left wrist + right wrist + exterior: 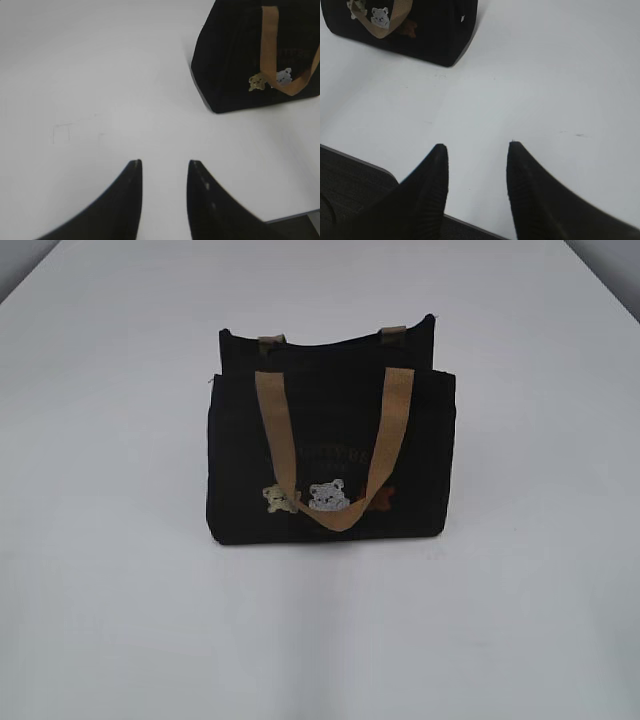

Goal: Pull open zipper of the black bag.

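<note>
**Both arms far from the bag, zipper untouched**

The black bag stands upright mid-counter. The left gripper and right gripper hover near the counter's edge, fingers parted, holding nothing. The zipper runs along the top edge; its pull is too small to make out. Soft, boxy fabric with floppy webbing handles: pulling unbraced could drag or topple it.
</note>
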Robot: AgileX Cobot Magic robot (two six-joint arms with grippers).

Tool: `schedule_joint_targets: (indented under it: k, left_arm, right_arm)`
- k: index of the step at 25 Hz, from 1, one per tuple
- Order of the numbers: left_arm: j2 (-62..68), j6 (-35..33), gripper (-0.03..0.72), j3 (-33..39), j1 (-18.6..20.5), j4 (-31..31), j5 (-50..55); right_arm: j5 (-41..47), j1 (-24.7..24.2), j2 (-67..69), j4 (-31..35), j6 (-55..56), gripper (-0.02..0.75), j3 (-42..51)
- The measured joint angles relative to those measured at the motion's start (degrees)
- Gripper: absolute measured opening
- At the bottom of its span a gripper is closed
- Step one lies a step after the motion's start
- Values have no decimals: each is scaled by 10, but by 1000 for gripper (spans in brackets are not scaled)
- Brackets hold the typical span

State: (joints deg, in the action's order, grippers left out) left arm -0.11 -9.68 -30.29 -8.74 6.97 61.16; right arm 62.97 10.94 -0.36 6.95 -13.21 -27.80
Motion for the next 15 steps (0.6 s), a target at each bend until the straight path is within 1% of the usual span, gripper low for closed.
schedule_joint_targets:
  k: [10,12,15]
  left_arm:
    - [-4,0,233,0,3,0,0]
    - [-4,0,233,0,22,0,0]
    - [-4,0,233,0,65,0,0]
  right_arm:
    - [0,-4,0,0,2,309,0]
    - [0,-28,0,0,2,309,0]
    - [0,-97,0,0,2,309,0]
